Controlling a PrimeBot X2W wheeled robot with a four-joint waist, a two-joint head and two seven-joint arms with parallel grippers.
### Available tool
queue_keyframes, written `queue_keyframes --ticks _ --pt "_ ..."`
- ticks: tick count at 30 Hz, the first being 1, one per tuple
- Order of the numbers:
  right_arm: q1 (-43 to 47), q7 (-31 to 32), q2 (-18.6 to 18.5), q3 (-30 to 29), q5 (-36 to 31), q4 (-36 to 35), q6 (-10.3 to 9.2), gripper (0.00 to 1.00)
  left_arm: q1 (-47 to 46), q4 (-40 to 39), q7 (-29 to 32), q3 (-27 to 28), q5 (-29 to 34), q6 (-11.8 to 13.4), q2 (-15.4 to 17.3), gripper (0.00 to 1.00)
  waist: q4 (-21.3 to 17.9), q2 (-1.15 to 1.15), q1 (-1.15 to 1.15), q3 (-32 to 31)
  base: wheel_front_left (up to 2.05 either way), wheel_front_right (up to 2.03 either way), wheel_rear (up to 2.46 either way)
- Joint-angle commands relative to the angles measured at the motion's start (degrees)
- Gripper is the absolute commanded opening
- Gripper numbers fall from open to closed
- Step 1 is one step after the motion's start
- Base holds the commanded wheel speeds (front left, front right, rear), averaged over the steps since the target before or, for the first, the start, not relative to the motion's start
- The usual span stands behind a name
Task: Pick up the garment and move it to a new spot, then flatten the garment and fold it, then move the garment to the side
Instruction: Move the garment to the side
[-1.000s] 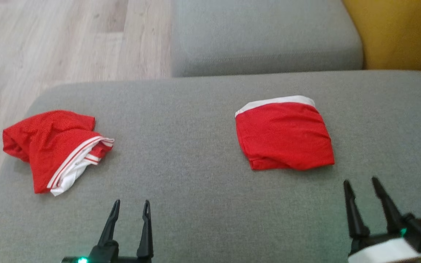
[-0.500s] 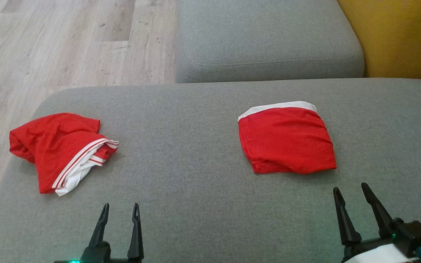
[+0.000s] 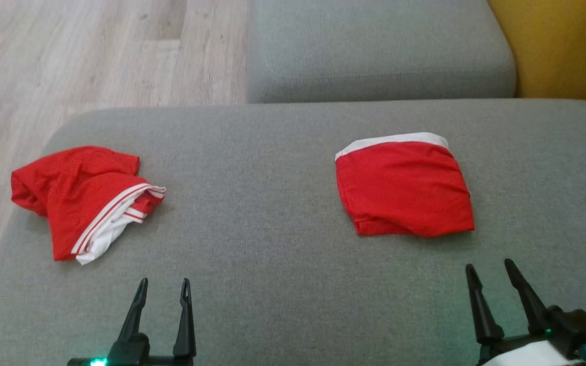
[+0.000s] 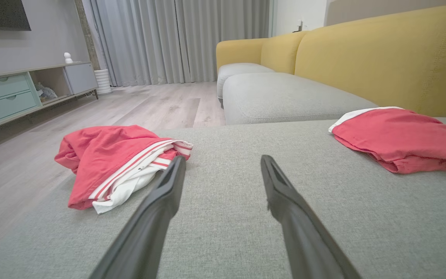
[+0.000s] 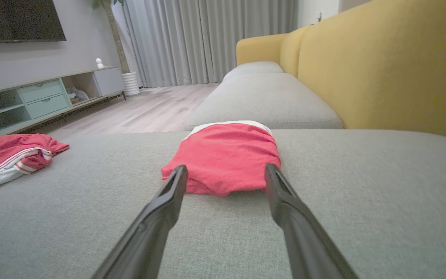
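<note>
Two red garments lie on the grey cushion [image 3: 272, 244]. A crumpled red garment [image 3: 82, 198] with white stripes and white lining sits near the left edge; the left wrist view has this crumpled garment [image 4: 118, 162] ahead and to the left. A folded red garment [image 3: 402, 185] with a white band lies flat at the right. My left gripper [image 3: 163, 284] is open above the cushion's front, nothing between its fingers. My right gripper [image 3: 489, 269] is open too, just short of the folded garment [image 5: 225, 157], which lies straight ahead between its fingers.
A second grey cushion [image 3: 374, 51] lies beyond, with the yellow sofa back [image 3: 562, 46] at the right. Wooden floor [image 3: 69, 61] drops off past the cushion's left edge. A low TV cabinet [image 4: 21, 93] and curtains [image 4: 176, 38] stand far off.
The camera has shifted a little between frames. Both grippers sit about as high as a second ago and stay open. The garments lie as before.
</note>
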Motion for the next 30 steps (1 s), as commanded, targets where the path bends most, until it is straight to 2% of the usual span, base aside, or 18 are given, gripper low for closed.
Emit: queue_keyframes --ticks 1,3,8,11,18,25,26,27,28,30 --pt "-2.3 -0.6 -0.2 0.6 0.8 -0.7 -0.04 1.0 -2.4 -2.0 -0.3 2.4 0.6 -0.3 0.1 1.0 0.1 0.0 0.0 1.1 0.0 0.0 0.0" --pt "-3.4 -0.6 0.3 -0.6 2.6 0.2 -0.04 1.0 -2.8 -2.3 -0.3 2.5 0.8 -0.6 0.1 1.0 0.3 0.0 0.0 2.3 0.0 0.0 0.0" --pt "-10.7 -0.4 -2.6 1.2 7.0 9.3 -0.04 1.0 -3.9 -2.6 -0.3 2.7 0.7 -1.2 0.0 1.0 0.7 0.0 0.0 5.6 0.0 0.0 0.0" --pt "-18.7 3.8 -5.4 2.3 8.8 14.2 -0.04 1.0 -5.2 -3.4 -0.3 2.2 0.8 -1.4 -0.2 1.0 0.8 0.0 0.0 8.4 0.0 0.0 0.0" --pt "-36.6 15.6 -8.6 2.3 11.7 24.9 -0.04 1.0 -9.4 -5.2 -0.3 -0.1 1.0 -2.1 -0.4 1.0 1.9 0.0 0.0 14.5 0.0 0.0 0.0" --pt "-44.4 22.0 -9.1 3.3 14.8 33.9 -0.04 1.0 -12.1 -5.7 -0.3 -2.0 0.5 -1.9 -0.5 1.0 3.1 0.0 0.0 18.4 0.0 0.0 0.0" --pt "-45.0 22.6 -8.8 3.9 15.6 34.9 -0.04 0.93 -12.3 -5.7 -0.3 -2.2 0.4 -1.8 -0.5 1.0 3.2 0.0 0.0 18.7 0.0 0.0 0.0" --pt "-45.5 22.8 -8.6 4.5 16.4 35.5 -0.04 0.38 -12.5 -5.7 -0.3 -2.3 0.3 -1.7 -0.5 1.0 3.1 0.0 0.0 19.0 0.0 0.0 0.0" --pt "-45.9 22.4 -8.5 5.0 17.3 35.8 -0.04 0.0 -12.6 -5.8 -0.3 -2.4 0.2 -1.6 -0.5 1.0 3.0 0.0 0.0 19.3 0.0 0.0 0.0" --pt "-46.5 21.4 -8.9 6.6 18.3 36.0 -0.04 0.0 -12.8 -6.0 -0.3 -2.3 0.0 -1.3 -0.5 1.0 2.3 0.0 0.0 19.9 0.0 0.0 0.0"
